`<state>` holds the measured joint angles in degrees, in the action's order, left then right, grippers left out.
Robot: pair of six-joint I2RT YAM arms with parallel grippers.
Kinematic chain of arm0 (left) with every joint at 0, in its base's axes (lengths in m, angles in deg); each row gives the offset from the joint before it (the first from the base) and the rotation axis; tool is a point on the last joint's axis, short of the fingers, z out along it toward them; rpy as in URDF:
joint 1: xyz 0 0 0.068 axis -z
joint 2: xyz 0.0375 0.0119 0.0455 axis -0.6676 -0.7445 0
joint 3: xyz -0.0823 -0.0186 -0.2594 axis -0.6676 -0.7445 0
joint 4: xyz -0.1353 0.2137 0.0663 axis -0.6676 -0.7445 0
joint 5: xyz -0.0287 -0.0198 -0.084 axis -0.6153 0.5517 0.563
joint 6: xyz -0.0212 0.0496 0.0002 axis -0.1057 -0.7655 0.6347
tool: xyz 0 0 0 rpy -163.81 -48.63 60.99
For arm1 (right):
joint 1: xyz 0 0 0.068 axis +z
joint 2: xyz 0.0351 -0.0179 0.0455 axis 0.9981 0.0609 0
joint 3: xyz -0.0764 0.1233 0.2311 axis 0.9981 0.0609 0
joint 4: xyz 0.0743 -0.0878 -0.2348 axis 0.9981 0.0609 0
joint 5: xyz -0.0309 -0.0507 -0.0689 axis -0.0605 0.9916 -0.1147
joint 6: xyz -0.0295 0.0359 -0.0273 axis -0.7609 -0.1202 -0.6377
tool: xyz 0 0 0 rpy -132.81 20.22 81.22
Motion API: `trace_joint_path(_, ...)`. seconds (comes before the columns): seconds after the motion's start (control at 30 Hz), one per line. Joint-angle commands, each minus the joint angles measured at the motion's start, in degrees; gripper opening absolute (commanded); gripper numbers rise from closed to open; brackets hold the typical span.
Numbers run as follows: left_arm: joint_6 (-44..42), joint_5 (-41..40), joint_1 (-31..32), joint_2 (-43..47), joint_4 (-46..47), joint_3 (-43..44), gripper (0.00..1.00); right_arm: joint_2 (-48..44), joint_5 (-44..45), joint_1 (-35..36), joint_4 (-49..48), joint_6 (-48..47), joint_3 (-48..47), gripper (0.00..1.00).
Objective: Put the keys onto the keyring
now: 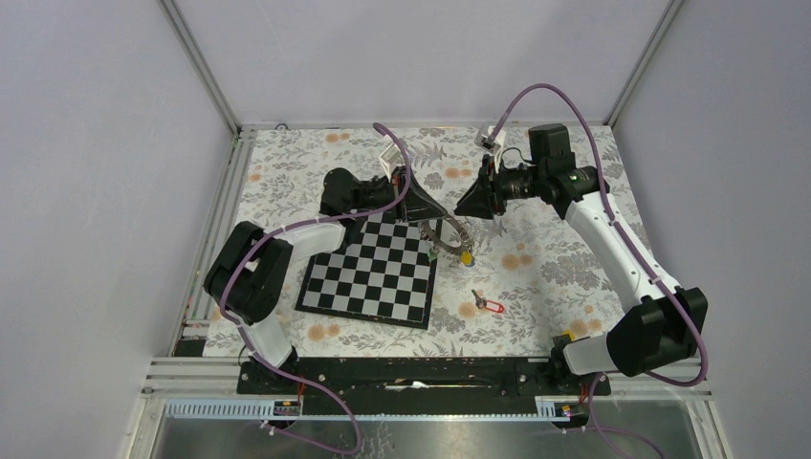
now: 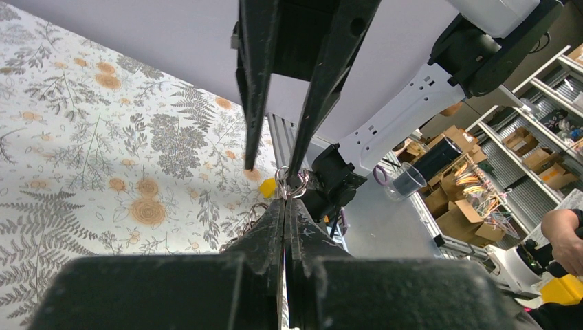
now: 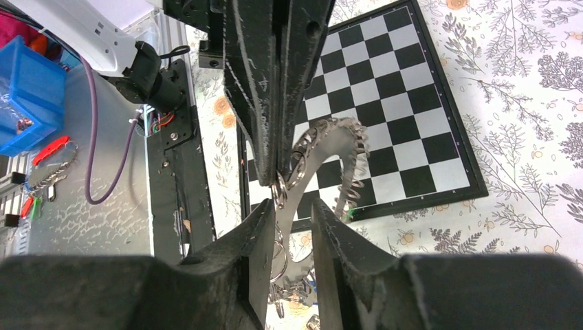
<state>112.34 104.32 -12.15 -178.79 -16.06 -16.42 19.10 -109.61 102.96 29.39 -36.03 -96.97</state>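
Note:
The keyring [image 1: 449, 232], a large grey metal ring, hangs tilted above the right edge of the chessboard [image 1: 373, 277]. My left gripper [image 1: 435, 214] is shut on its upper part. In the left wrist view that gripper [image 2: 285, 201] is pressed together, with small split rings [image 2: 291, 183] at its tip. My right gripper [image 1: 463, 205] faces it from the right and stands open [image 3: 290, 210]; the keyring's flat band [image 3: 317, 155] passes beyond the gap. Keys hang low on the ring, one with a yellow tag [image 1: 466, 256]. A red-tagged key [image 1: 488, 306] lies on the cloth.
The floral cloth [image 1: 555, 268] covers the table, with metal rails [image 1: 225, 201] along its left side. Both arms meet over the back middle. A blue bin [image 3: 24, 96] and a red tag [image 3: 51, 148] sit off the table in the right wrist view.

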Motion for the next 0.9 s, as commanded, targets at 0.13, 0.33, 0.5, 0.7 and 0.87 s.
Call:
trace_joint_path(0.13, -1.2, -3.3, 0.1, 2.9, 1.7, -0.8, 0.0, -0.1, -6.9, -0.1, -3.9, 1.9, 2.3, 0.28)
trace_joint_path(0.33, -0.6, -3.3, 0.1, 2.3, 2.3, -0.4, 0.0, 0.1, -7.6, -0.1, -5.7, 2.7, 4.3, 0.26)
trace_joint_path(0.5, -0.1, -2.9, 0.2, 2.0, 3.4, -0.5, 0.0, 0.4, -6.5, -0.1, -6.8, 3.6, 4.9, 0.26)
trace_joint_path(0.7, 0.2, -2.1, 0.2, 2.0, 4.6, -0.8, 0.0, 0.8, -5.1, 0.0, -7.7, 4.2, 5.2, 0.27)
trace_joint_path(0.87, 0.6, -1.6, 0.3, 1.9, 5.5, -1.1, 0.0, 1.0, -4.3, -0.1, -8.2, 4.7, 5.4, 0.32)
